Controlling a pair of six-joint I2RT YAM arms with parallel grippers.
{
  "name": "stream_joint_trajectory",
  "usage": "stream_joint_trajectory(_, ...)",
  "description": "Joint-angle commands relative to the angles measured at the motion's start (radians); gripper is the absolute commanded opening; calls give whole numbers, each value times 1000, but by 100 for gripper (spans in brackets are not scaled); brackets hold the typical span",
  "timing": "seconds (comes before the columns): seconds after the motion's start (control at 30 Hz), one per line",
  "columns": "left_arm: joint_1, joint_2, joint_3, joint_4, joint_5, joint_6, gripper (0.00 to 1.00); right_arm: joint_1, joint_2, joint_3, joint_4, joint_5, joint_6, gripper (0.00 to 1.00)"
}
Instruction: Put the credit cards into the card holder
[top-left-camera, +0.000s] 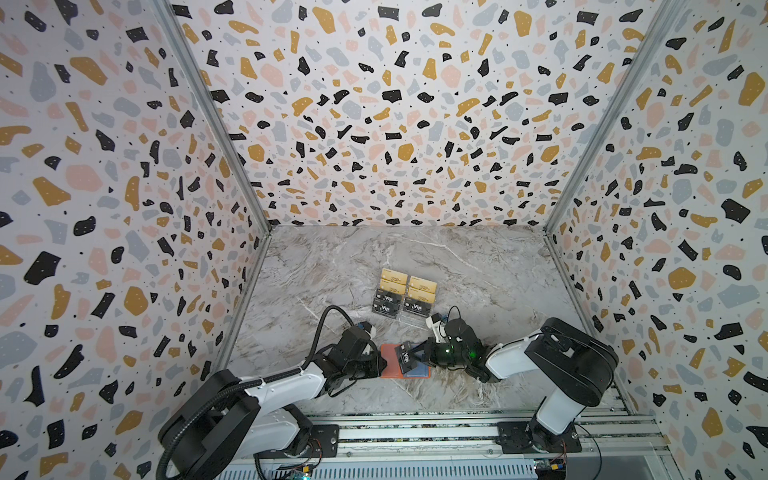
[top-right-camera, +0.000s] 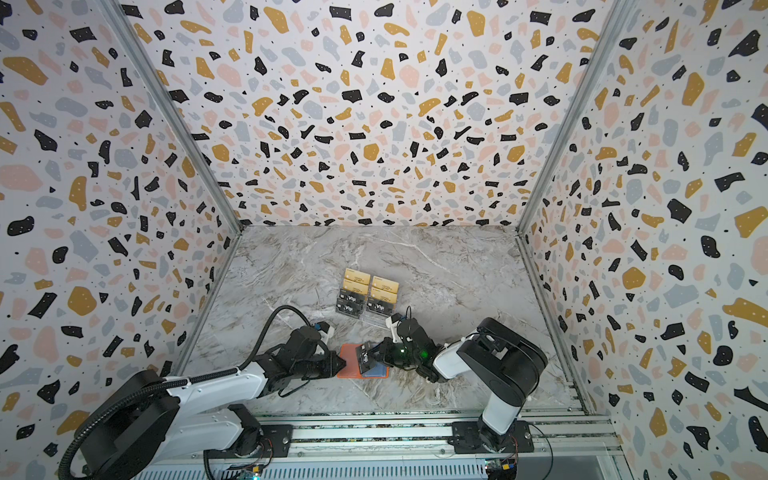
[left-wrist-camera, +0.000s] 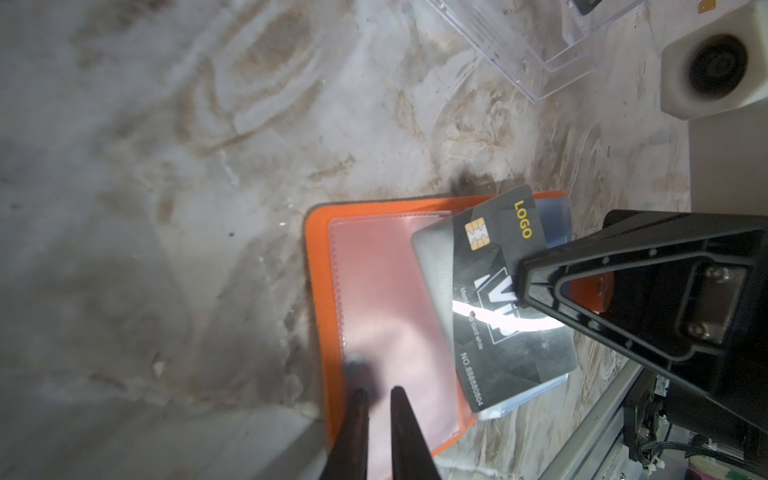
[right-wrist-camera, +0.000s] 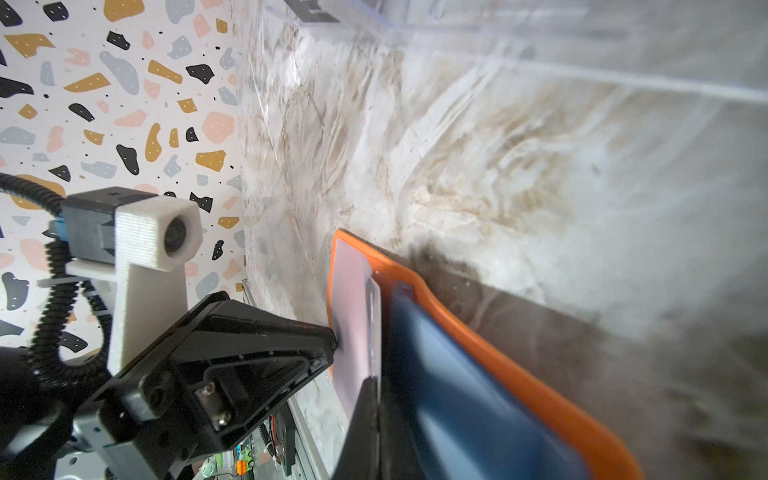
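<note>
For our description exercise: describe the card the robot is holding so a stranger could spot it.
On the marble table, before the clear stand, lies an open orange holder. Tilted over it is a black card, pinched by the right fingers; the other black cards sit in that stand.

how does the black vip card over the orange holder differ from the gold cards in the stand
The black vip card is pinched by the right gripper, tilted over the open card holder; the gold cards sit untouched in the clear stand. It is dark, they are tan. Same shape.
</note>
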Motion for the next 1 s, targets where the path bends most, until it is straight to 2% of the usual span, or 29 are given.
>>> stream_joint_trajectory(0.0, -8, -6, -24, -31, 7, 9, 15, 9, 16, -16, 24, 26, 18, 0)
stream_joint_trajectory(0.77, -9, -8, -35, -22, 11, -2, 15, 53, 68, -69, 202, 121, 68, 0)
stream_joint_trajectory(0.97, -11, -13, -37, -23, 15, -5, 15, 73, 71, -59, 193, 154, 66, 0)
